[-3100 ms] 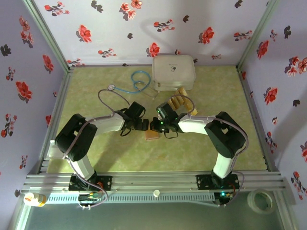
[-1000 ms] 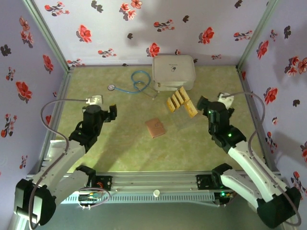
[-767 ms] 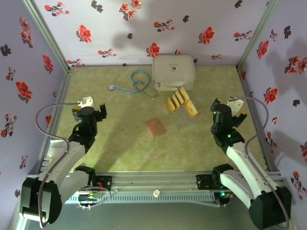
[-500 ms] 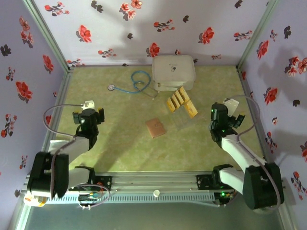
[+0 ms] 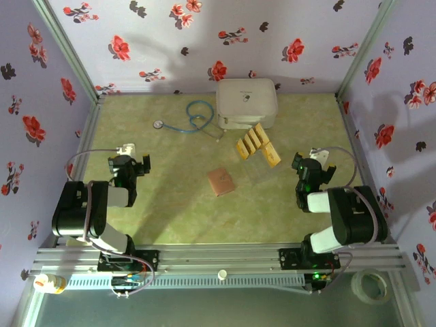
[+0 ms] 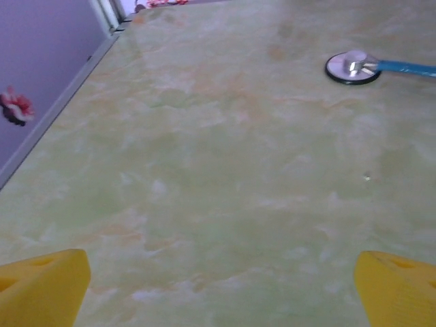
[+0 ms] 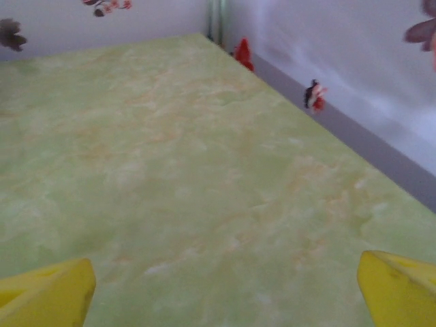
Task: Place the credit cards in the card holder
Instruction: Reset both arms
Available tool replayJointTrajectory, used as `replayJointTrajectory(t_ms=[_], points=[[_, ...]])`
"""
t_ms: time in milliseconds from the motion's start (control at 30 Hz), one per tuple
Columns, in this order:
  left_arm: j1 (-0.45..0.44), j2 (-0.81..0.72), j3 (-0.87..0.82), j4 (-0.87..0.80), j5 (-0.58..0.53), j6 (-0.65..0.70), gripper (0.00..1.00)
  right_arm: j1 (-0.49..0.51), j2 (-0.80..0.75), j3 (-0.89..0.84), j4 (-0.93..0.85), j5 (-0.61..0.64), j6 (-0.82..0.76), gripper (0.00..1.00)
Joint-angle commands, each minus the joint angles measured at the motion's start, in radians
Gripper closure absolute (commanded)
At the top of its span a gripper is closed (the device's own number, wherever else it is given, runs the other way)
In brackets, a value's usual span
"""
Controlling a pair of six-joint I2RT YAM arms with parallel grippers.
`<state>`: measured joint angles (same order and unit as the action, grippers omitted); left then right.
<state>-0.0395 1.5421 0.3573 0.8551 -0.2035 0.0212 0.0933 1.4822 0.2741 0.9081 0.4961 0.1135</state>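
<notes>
The card holder [image 5: 221,182] lies closed on the green table, a reddish-brown square near the middle. Several golden-yellow credit cards [image 5: 257,144] lie fanned out behind it to the right, just in front of the white case. My left gripper [image 5: 131,164] is folded back at the left side, well away from both. Its yellow fingertips [image 6: 42,286] stand wide apart over bare table, so the left gripper [image 6: 221,293] is open and empty. My right gripper [image 5: 310,165] sits at the right side. It too is open [image 7: 225,293], with nothing between its fingertips [image 7: 398,289].
A big white rounded case [image 5: 246,102] stands at the back. A blue stethoscope [image 5: 194,117] lies left of it, its metal head [image 6: 351,67] ahead of my left gripper. Flowered walls close in the table; the right wall [image 7: 354,75] runs near my right gripper.
Both arms have drawn back from the middle to the sides and folded down near their bases. The card holder has turned and shifted slightly; the cards have stayed about where they lay.
</notes>
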Motion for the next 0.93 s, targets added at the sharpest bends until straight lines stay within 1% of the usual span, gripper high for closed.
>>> replayJointTrajectory(t_ms=[0, 33, 67, 100, 133, 167, 200, 267, 333, 367, 433, 500, 767, 800, 900], points=[[0.044, 0.0, 0.047, 0.007, 0.141, -0.028, 0.0, -0.008, 0.086, 0.02, 0.159, -0.154, -0.064, 0.01], [0.053, 0.002, 0.048, 0.008, 0.157, -0.034, 0.0, -0.009, 0.133, 0.022, 0.243, -0.142, -0.069, 0.01], [0.057, 0.002, 0.048, 0.005, 0.162, -0.037, 0.0, -0.018, 0.102, 0.059, 0.143, -0.126, -0.038, 0.01], [0.061, 0.002, 0.049, 0.005, 0.168, -0.039, 0.0, -0.049, 0.058, 0.124, -0.064, -0.123, 0.03, 0.01], [0.061, 0.002, 0.051, 0.004, 0.168, -0.039, 0.0, -0.07, 0.061, 0.117, -0.077, -0.154, 0.036, 0.01], [0.061, 0.003, 0.052, 0.004, 0.168, -0.038, 0.0, -0.066, 0.097, 0.086, 0.046, -0.153, 0.006, 0.01], [0.061, 0.002, 0.05, 0.004, 0.166, -0.037, 0.0, -0.063, 0.099, 0.077, 0.086, -0.147, 0.003, 0.01], [0.058, 0.002, 0.045, 0.011, 0.163, -0.035, 0.0, -0.063, 0.056, 0.097, -0.034, -0.148, 0.023, 0.01], [0.056, 0.002, 0.044, 0.016, 0.16, -0.032, 0.0, -0.06, 0.083, 0.08, 0.047, -0.144, 0.005, 0.01], [0.056, 0.002, 0.043, 0.015, 0.16, -0.033, 0.0, -0.06, 0.082, 0.081, 0.046, -0.143, 0.005, 0.01], [0.058, 0.002, 0.043, 0.016, 0.161, -0.033, 0.0, -0.058, 0.063, 0.097, -0.021, -0.149, 0.014, 0.01], [0.057, 0.001, 0.043, 0.016, 0.16, -0.033, 0.0, -0.058, 0.081, 0.09, 0.026, -0.148, 0.005, 0.01], [0.057, 0.001, 0.043, 0.016, 0.16, -0.033, 0.0, -0.07, 0.083, 0.123, -0.04, -0.156, 0.019, 0.01], [0.058, 0.002, 0.043, 0.016, 0.159, -0.032, 0.0, -0.068, 0.074, 0.109, -0.024, -0.184, 0.014, 0.01], [0.056, 0.002, 0.043, 0.016, 0.16, -0.033, 0.0, -0.058, 0.075, 0.104, -0.009, -0.215, -0.012, 0.01]])
